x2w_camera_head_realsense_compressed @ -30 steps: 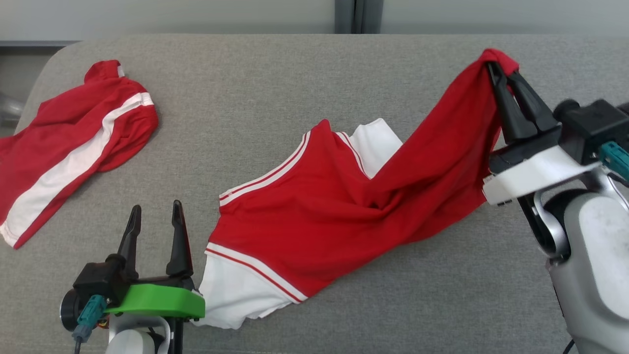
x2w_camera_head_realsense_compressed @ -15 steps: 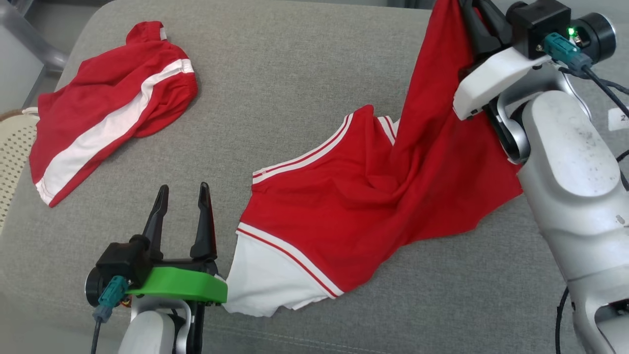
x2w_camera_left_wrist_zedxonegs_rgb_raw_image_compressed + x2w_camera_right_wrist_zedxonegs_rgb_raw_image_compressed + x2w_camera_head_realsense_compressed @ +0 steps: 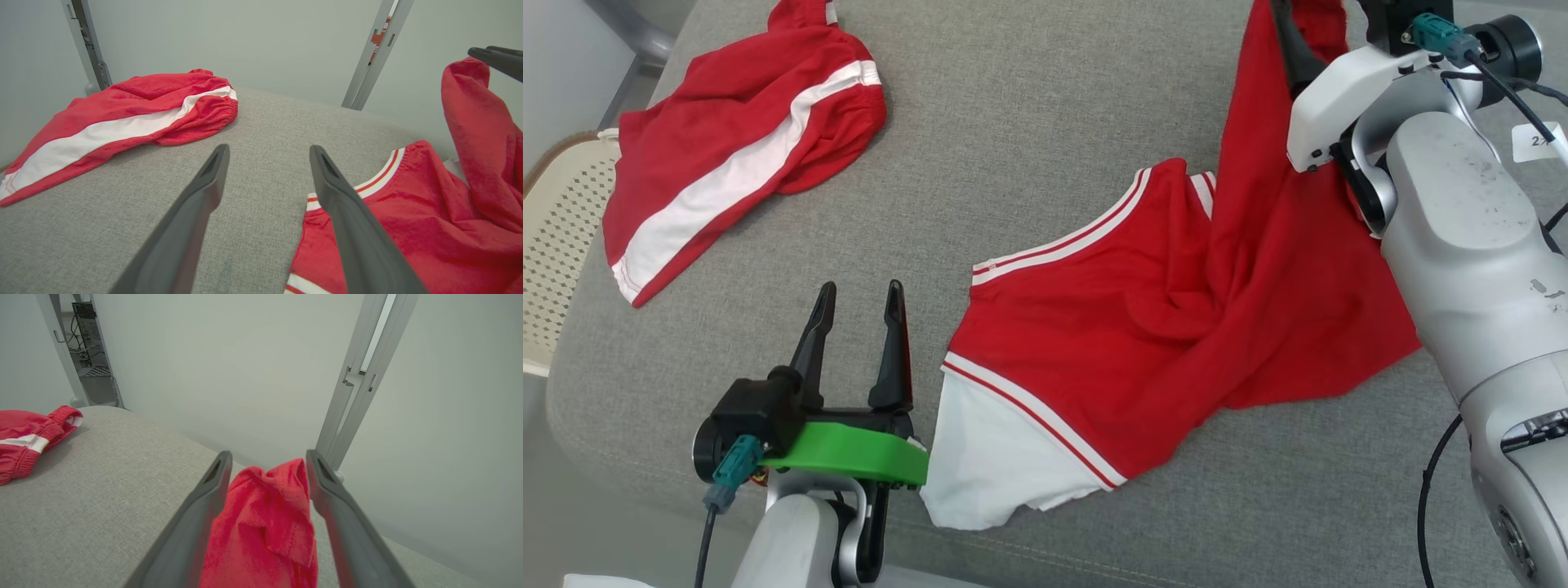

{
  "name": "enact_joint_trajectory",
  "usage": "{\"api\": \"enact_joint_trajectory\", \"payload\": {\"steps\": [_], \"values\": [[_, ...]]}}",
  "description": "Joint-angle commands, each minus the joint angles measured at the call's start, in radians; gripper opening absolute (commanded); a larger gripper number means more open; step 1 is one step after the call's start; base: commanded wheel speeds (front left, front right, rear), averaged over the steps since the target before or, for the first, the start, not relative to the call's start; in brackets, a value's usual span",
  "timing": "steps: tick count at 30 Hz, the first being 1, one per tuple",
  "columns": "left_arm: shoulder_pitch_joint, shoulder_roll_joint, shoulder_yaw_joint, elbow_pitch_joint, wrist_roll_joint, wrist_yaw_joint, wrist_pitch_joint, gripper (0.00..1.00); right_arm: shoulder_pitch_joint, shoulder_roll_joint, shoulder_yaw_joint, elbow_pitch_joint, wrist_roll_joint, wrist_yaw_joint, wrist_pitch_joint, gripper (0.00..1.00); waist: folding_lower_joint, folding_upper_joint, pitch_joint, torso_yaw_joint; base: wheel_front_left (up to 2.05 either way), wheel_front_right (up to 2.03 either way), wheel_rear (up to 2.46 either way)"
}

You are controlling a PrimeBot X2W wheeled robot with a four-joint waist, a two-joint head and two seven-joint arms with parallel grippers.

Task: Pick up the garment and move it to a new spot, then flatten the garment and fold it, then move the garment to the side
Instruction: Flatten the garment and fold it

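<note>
Overhead, garment (image 3: 1143, 343) trailing upward, wrist-close, right claw (image 3: 268, 455) spread around it.

Head cam: high, tilted down over the cushion (image 3: 1029, 122), mid range. Left wrist cam: low, just above the cushion, facing the back wall (image 3: 245, 41). Right wrist cam: higher, same heading, close on shirt (image 3: 265, 522). All three share shorts (image 3: 735, 155) and shirt.
</note>
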Motion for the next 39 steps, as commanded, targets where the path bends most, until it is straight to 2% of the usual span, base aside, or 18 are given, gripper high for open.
{"api": "enact_joint_trajectory", "payload": {"steps": [1, 6, 14, 18, 28, 36, 37, 38, 39], "values": [[-0.001, 0.002, 0.006, 0.003, 0.003, 0.004, 0.0, 1.0, -0.001, 0.002, 0.001, 0.012, 0.005, -0.002, -0.008, 1.0, -0.0001, 0.0, -0.014, -0.017, 0.0, 0.0, 0.0], [0.026, 0.002, 0.028, 0.012, 0.025, -0.005, 0.0, 1.0, 0.055, -0.031, -0.019, -0.03, 0.024, -0.002, -0.013, 1.0, -0.0001, 0.0, -0.046, -0.051, 0.0, 0.0, 0.0], [0.059, 0.002, 0.09, 0.012, 0.053, -0.015, 0.0, 1.0, 0.302, -0.118, -0.069, -0.148, 0.077, -0.002, -0.013, 1.0, -0.0001, 0.0, -0.108, -0.099, 0.0, 0.0, 0.0], [0.079, 0.002, 0.115, 0.008, 0.07, -0.025, 0.0, 1.0, 0.423, -0.129, -0.088, -0.185, 0.104, -0.002, -0.013, 1.0, -0.0001, 0.0, -0.121, -0.117, 0.0, 0.0, 0.0], [0.08, 0.002, 0.118, -0.005, 0.067, -0.027, 0.0, 1.0, 0.633, -0.078, -0.102, -0.217, 0.199, -0.002, -0.014, 1.0, -0.0001, 0.0, -0.112, -0.107, 0.0, 0.0, 0.0], [0.065, 0.002, 0.11, -0.003, 0.068, -0.03, 0.0, 1.0, 0.639, -0.027, -0.09, -0.156, 0.244, -0.002, -0.011, 0.99, -0.0001, 0.0, -0.092, -0.087, 0.0, 0.0, 0.0], [0.061, 0.002, 0.106, -0.001, 0.069, -0.028, 0.0, 1.0, 0.633, -0.012, -0.075, -0.137, 0.256, -0.001, -0.011, 0.14, -0.0001, 0.0, -0.091, -0.084, 0.0, 0.0, 0.0], [0.06, 0.002, 0.105, 0.0, 0.07, -0.026, 0.0, 1.0, 0.631, -0.007, -0.07, -0.132, 0.262, -0.001, -0.01, 0.0, -0.0001, 0.0, -0.092, -0.084, 0.0, 0.0, 0.0], [0.06, 0.002, 0.106, 0.001, 0.071, -0.025, 0.0, 1.0, 0.629, -0.006, -0.065, -0.129, 0.268, -0.001, -0.01, 0.0, -0.0001, 0.0, -0.094, -0.085, 0.0, 0.0, 0.0]]}}
